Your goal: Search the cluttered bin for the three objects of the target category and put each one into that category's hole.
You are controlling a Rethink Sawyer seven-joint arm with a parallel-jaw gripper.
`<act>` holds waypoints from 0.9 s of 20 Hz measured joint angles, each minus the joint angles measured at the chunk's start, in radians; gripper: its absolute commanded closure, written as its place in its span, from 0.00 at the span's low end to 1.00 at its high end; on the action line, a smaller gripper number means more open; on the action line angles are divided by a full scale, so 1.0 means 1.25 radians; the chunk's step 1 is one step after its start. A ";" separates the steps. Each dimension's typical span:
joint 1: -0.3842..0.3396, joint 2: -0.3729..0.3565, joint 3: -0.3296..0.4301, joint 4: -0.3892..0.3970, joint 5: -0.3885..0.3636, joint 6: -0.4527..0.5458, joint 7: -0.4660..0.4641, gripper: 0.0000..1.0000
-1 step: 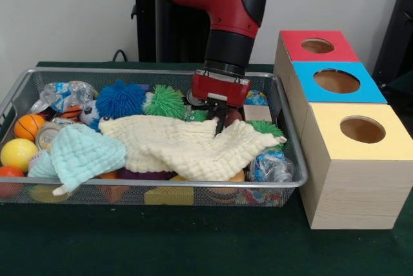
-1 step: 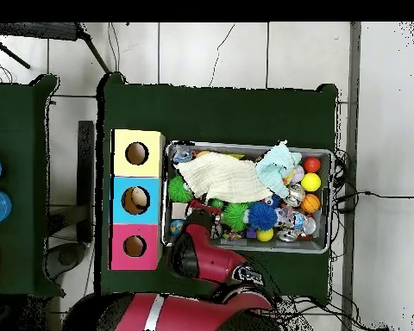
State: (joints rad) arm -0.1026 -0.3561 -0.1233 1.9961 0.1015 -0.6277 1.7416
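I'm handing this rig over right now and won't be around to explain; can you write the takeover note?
Gripper: down in the wire bin, fingertips at the far edge of the cream cloth; whether it grips anything cannot be seen.
Bin: still full. The cream cloth and a light blue cloth cover the middle; spiky balls, small sports balls and crushed bottles lie around them.
Boxes: red box, blue box and yellow box stand in a row beside the bin.
Done: nothing visibly delivered, though the overhead view shows something pale in the blue box's hole.
Left: find and drop all three targets.
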 measured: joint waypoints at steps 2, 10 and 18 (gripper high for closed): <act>0.010 -0.014 -0.002 0.009 0.012 0.016 0.000 1.00; 0.008 -0.148 -0.010 0.051 0.017 0.248 0.000 1.00; -0.003 -0.299 -0.034 0.070 0.014 0.522 0.000 1.00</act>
State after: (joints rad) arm -0.1058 -0.7296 -0.1654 2.0837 0.1190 0.0250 1.7418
